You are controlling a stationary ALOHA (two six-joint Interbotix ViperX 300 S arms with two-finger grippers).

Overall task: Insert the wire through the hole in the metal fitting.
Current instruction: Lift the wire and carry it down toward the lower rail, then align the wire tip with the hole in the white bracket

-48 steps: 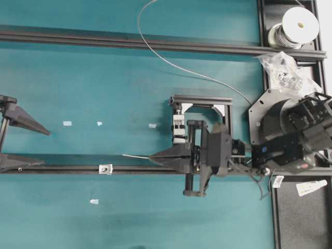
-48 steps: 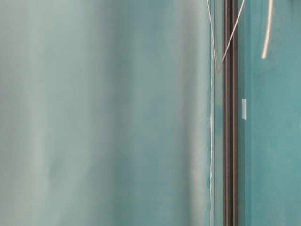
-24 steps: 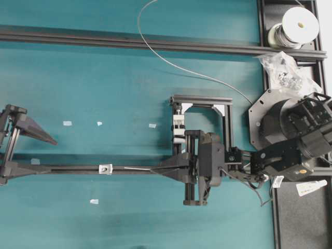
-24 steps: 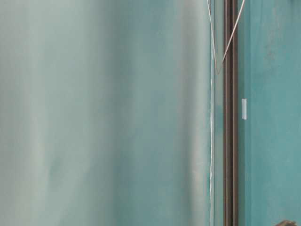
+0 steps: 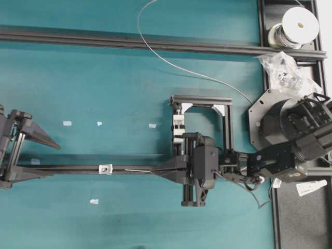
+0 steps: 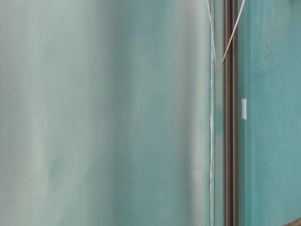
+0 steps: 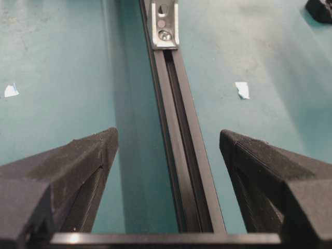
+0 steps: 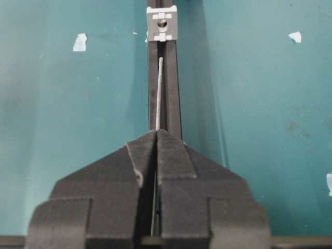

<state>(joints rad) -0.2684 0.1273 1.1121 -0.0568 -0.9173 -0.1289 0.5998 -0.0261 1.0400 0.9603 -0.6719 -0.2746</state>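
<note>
The metal fitting point(image 5: 106, 168) is a small silvery square on the lower black rail point(image 5: 67, 169); its dark hole point(image 8: 162, 23) faces the right wrist view. My right gripper point(image 5: 154, 170) point(image 8: 156, 132) is shut on the wire point(image 8: 158, 93). The straight free end point(image 5: 137, 169) lies along the rail and points at the fitting point(image 8: 162, 23), its tip a short way from it. The rest of the wire point(image 5: 197, 72) curves back to the upper right. My left gripper point(image 5: 54, 161) point(image 7: 168, 136) is open, straddling the rail left of the fitting point(image 7: 164, 23), holding nothing.
A black clamp frame point(image 5: 202, 101) with a white block point(image 5: 179, 127) stands just behind my right gripper. A second rail point(image 5: 129, 42) crosses the back. A wire spool point(image 5: 295, 26) and a plastic bag point(image 5: 282, 67) sit at the far right. White tape scraps point(image 5: 67, 123) dot the mat.
My right gripper has dropped toward the near side with the wire, bringing its free end in line with the rail. My left gripper has moved right toward the fitting, still open.
</note>
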